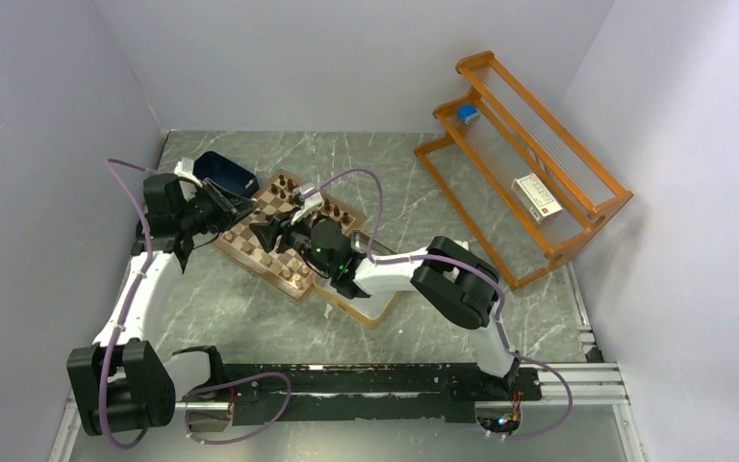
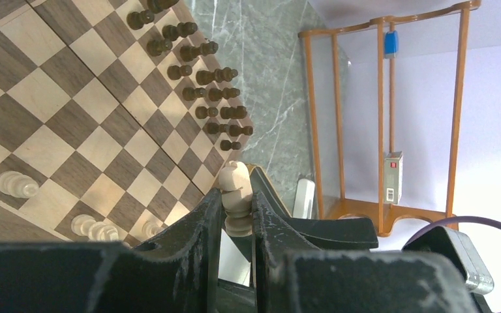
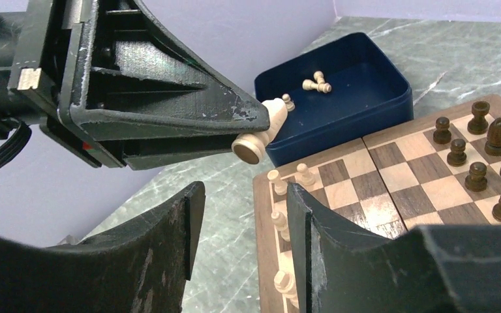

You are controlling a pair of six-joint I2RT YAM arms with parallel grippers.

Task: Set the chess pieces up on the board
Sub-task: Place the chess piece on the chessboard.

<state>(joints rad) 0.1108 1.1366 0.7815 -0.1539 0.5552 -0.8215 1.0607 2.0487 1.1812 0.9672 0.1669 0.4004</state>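
Observation:
The board [image 1: 256, 258] lies at the table's middle left. Dark brown chess pieces [image 2: 210, 94] stand in two rows on its far side. Several pale pieces [image 3: 278, 182] stand along its near edge. My left gripper [image 1: 245, 209] is shut on a pale piece [image 2: 237, 195], held tilted in the air by the board's left corner; the piece also shows in the right wrist view [image 3: 262, 130]. My right gripper [image 3: 242, 199] is open and empty, above the board, facing the left gripper's fingertips [image 3: 235, 116].
A navy tray [image 3: 355, 107] beyond the board holds a few loose pale pieces [image 3: 317, 84]. A silver gold-rimmed tin [image 1: 370, 306] lies under the right arm. An orange-brown wooden rack [image 1: 524, 164] with small boxes stands at the back right. Walls close in on both sides.

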